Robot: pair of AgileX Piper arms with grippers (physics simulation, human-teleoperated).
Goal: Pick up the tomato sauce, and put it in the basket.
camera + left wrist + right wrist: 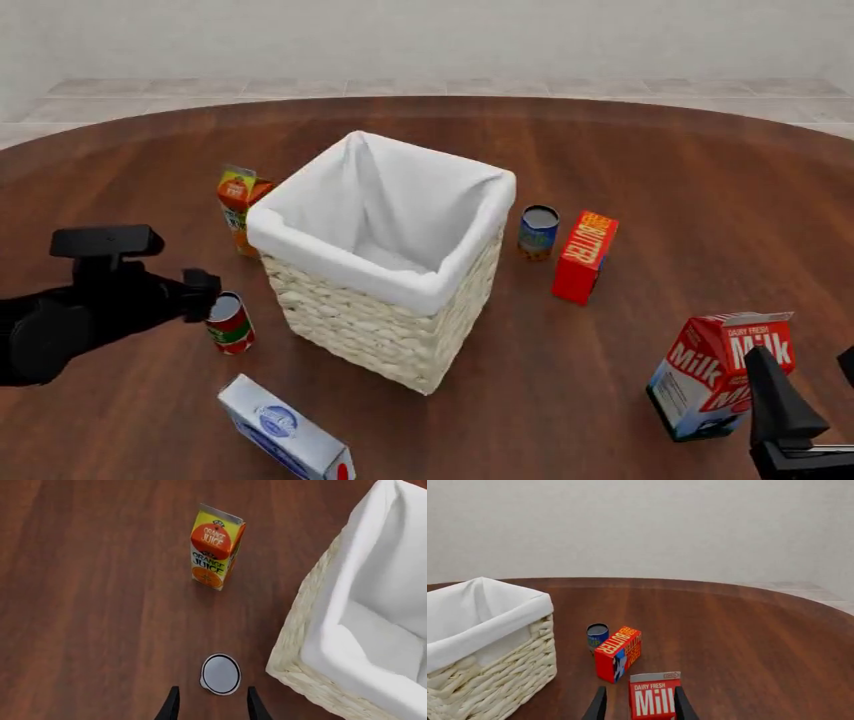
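Observation:
The tomato sauce [230,324] is a small red-labelled can with a green band, standing on the table just left of the basket [400,282]. The left wrist view looks down on the tomato sauce's silver top [220,673], which sits just ahead of my left gripper [212,706]. That gripper is open and holds nothing. In the front view my left gripper [207,297] hovers at the can's upper left. My right gripper [810,386] is open and empty at the front right, beside the milk carton. The basket [300,645] is tall, wicker and lined with white cloth.
An orange juice carton [240,206] stands behind the can, left of the basket. A white box [286,434] lies at the front. A blue can [538,231] and a red butter box [583,256] stand right of the basket. The milk carton [718,374] stands at the front right.

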